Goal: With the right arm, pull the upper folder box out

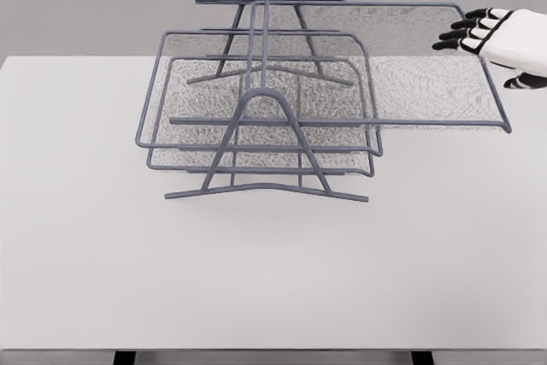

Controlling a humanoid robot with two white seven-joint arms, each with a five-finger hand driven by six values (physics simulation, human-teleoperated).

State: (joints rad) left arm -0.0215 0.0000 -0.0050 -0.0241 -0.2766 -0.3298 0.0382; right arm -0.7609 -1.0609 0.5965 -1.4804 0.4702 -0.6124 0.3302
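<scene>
A grey wire rack with three mesh trays stands on the white table. The upper tray sticks far out to the right of the rack, its right rim near x 590. The two lower trays sit within the frame. My right hand enters from the right edge at the upper tray's far right corner. Its black-tipped fingers are extended and lie by the tray's rim; they enclose nothing that I can see. The left arm is out of view.
The table's front edge runs along the bottom of the picture. A plain grey wall lies behind the table.
</scene>
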